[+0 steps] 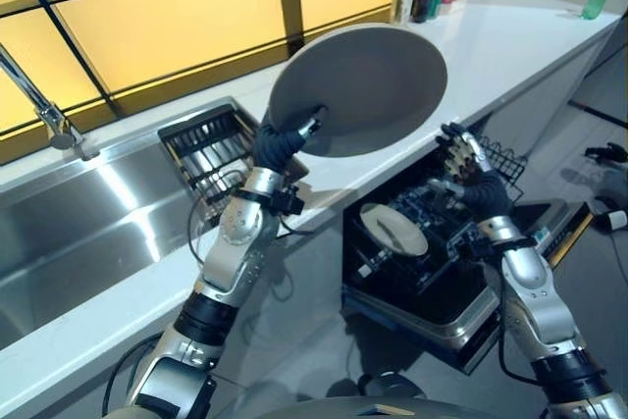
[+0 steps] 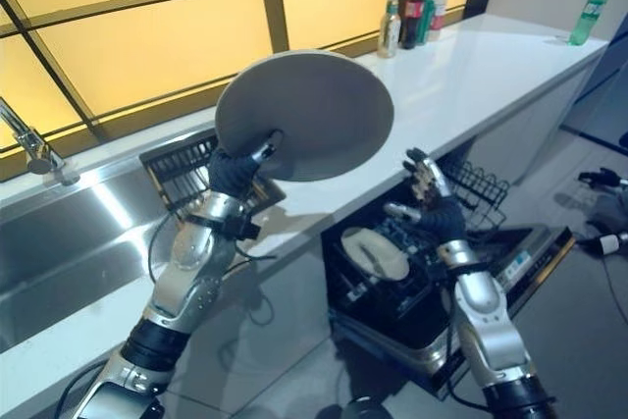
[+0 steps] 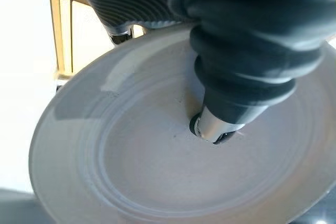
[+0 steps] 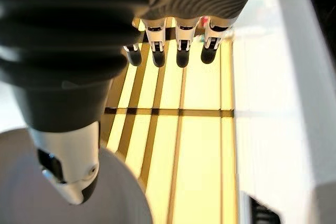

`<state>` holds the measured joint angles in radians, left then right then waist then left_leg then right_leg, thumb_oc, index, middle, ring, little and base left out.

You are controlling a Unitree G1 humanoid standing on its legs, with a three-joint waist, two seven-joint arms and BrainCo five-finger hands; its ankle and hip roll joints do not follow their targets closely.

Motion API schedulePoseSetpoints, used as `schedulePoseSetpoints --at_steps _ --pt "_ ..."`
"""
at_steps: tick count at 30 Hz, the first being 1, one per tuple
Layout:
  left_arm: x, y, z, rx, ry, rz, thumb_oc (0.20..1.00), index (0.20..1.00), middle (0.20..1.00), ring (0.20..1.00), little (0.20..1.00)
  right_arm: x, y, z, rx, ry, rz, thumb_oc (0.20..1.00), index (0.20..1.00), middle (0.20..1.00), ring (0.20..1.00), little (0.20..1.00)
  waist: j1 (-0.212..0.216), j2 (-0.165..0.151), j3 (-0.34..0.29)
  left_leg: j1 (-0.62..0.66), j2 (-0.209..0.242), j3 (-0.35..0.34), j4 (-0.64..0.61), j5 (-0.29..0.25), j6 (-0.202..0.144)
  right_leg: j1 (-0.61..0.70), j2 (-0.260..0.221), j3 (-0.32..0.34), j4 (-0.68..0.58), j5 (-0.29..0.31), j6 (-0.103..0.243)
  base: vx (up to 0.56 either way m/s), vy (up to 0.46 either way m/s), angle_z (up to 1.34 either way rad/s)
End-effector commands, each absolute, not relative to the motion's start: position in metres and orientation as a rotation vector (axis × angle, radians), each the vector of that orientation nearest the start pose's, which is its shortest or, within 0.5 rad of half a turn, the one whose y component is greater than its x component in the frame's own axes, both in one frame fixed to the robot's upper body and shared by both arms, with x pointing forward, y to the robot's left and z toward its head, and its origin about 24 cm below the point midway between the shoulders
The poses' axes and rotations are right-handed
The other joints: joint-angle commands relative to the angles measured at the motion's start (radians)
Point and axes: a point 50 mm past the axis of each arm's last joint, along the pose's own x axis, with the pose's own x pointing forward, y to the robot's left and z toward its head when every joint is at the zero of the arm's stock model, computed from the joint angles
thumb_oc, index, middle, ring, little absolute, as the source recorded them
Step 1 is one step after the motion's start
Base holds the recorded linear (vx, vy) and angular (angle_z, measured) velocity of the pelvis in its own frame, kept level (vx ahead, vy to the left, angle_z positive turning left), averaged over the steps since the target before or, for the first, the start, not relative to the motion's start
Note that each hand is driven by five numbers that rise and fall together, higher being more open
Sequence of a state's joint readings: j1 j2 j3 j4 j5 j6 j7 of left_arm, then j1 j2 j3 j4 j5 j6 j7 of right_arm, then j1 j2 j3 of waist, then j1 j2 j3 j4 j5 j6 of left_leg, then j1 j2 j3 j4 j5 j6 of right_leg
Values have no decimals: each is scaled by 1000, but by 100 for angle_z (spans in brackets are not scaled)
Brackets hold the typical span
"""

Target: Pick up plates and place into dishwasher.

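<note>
Raised over the tabletop's front edge, left hand grips a plate by its rim; right hand waits open above the dishwasher, seemingly ready to receive it.

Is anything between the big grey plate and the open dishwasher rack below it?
Only the right hand, open, raised above the black dishwasher rack. The left hand holds the large grey round plate over the white counter's edge.

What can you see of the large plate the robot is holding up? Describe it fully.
The large plate is round, plain grey-white, with a broad rim and faint concentric rings. It is tilted steeply, raised above the white counter and the open dishwasher. The left hand pinches its lower edge, thumb on its face. The right hand is apart from it.
</note>
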<state>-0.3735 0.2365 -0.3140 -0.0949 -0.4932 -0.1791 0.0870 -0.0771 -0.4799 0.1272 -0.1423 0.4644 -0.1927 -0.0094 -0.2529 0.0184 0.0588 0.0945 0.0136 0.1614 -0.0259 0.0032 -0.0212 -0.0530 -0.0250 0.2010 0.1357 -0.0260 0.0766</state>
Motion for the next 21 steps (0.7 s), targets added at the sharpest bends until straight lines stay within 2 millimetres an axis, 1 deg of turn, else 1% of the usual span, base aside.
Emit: schedulePoseSetpoints --at_steps 1,6,11,15,21 --pt "280 97 174 -247 -542 -380 200 200 200 200 200 263 -180 159 56 -510 216 1000 1000 1000 1000 1000 35 -30 -9 -42 -62 -16 116 -141 74 -43 -3 9 -13 74 85 0 0 0" --pt "279 98 166 -252 -508 -377 200 200 200 200 200 261 -175 164 30 -530 226 1000 1000 1000 1000 1000 44 -35 -12 -46 -62 -29 115 -142 76 -49 -4 6 -10 82 87 3 -14 1" --pt "279 99 153 -285 -447 -381 200 200 200 200 200 261 -167 172 29 -551 266 1000 1000 1000 1000 1000 53 -43 -7 -50 -60 -29 128 -149 79 -52 -6 2 -4 82 88 0 -35 1" --pt "277 94 145 -309 -415 -413 200 200 200 200 200 263 -161 175 35 -549 292 1000 1000 1000 1000 1000 59 -46 -5 -53 -59 -34 132 -149 79 -52 -7 -2 -3 80 88 3 -13 3" --pt "275 87 138 -354 -380 -480 200 200 200 200 200 264 -145 178 131 -521 457 1000 1000 1000 1000 1000 69 -49 -9 -51 -55 -40 130 -149 78 -48 -10 -8 -5 77 87 11 -22 8"
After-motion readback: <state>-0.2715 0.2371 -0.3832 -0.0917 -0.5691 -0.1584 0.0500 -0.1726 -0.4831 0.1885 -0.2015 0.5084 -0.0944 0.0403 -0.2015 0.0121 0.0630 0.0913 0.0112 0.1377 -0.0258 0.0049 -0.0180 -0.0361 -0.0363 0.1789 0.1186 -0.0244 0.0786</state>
